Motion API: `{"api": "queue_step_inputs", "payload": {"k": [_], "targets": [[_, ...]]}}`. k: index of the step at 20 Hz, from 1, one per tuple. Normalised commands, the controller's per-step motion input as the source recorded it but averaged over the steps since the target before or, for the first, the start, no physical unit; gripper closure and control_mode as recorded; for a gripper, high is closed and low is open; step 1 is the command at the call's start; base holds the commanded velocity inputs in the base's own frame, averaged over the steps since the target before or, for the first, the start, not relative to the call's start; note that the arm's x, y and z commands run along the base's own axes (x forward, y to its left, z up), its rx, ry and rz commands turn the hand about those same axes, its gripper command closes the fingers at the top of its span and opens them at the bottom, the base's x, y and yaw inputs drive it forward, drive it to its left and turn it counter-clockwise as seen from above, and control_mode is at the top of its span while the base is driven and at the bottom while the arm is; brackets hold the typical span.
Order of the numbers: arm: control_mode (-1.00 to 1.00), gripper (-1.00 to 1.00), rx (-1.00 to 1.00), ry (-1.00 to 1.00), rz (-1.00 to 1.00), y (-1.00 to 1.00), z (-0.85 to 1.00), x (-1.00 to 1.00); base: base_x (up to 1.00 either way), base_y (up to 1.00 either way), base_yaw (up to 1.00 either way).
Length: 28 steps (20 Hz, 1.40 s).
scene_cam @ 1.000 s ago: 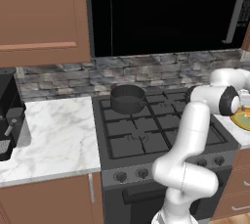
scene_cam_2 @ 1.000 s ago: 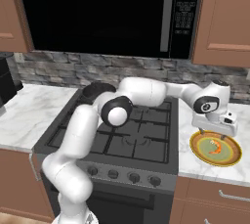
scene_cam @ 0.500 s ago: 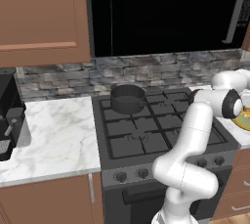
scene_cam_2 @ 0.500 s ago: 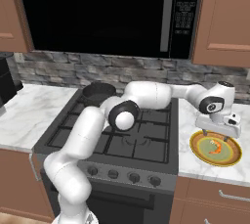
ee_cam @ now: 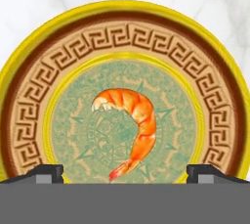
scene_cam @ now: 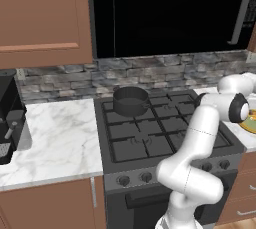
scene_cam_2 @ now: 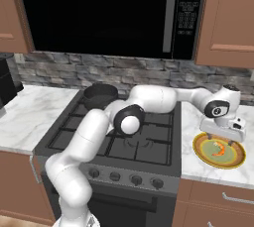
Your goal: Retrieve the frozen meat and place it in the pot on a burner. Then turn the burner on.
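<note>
Step in hand looks like the retrieve part: gripper (scene_cam_2: 222,139) is hovering over the plate (scene_cam_2: 200,150) on the marble counter (scene_cam_2: 191,167) right of the stove, fingers spread wide with nothing between them, both fingertips (ee_cam: 45,173) showing at the bottom of the hand view, one on each side of the target. The frozen meat (ee_cam: 132,131) is lying flat in the middle of the plate, nothing gripping it, apparently centred between the tips. It's looking like a shrimp: small curved orange piece, paler and whitish at the fat end, tapering to a thin reddish tail pointing toward the hand camera's bottom edge; far smaller than the plate. Plate is round, yellow rim, brown key-pattern band, green centre. Next move, judging from this: lowering straight down onto the meat and closing across the curved body, probably at the thick middle since the tail is thin and could be slipping out. Then carrying it left across the stove. The pot (scene_cam: 130,101) is sitting on the back-left burner (scene_cam: 122,114) in the left base view, dark grey, straight sides, well apart from the plate. Burner not looking lit; knobs (scene_cam_2: 115,176) along the stove front not being touched.
</note>
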Motion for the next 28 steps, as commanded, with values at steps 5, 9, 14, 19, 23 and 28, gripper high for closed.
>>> {"api": "queue_step_inputs", "payload": {"k": [5, 9, 14, 19, 23, 28], "targets": [[-1.0, -1.0, 0.0, 0.0, 0.0, -0.13, -0.11, 0.06, 0.0, 0.0, 0.0], [-1.0, -1.0, 0.0, 0.0, 0.0, -0.05, -0.1, 0.06, 0.0, 0.0, 0.0], [-1.0, -1.0, 0.0, 0.0, 0.0, -0.05, -0.17, 0.03, 0.0, 0.0, 0.0], [-1.0, -1.0, 0.0, 0.0, 0.0, -0.14, -0.14, 0.02, 0.0, 0.0, 0.0], [-1.0, -1.0, 0.0, 0.0, 0.0, -0.08, -0.17, 0.02, 0.0, 0.0, 0.0], [-1.0, -1.0, 0.0, 0.0, 0.0, 0.0, -0.19, 0.01, 0.0, 0.0, 0.0]]}}
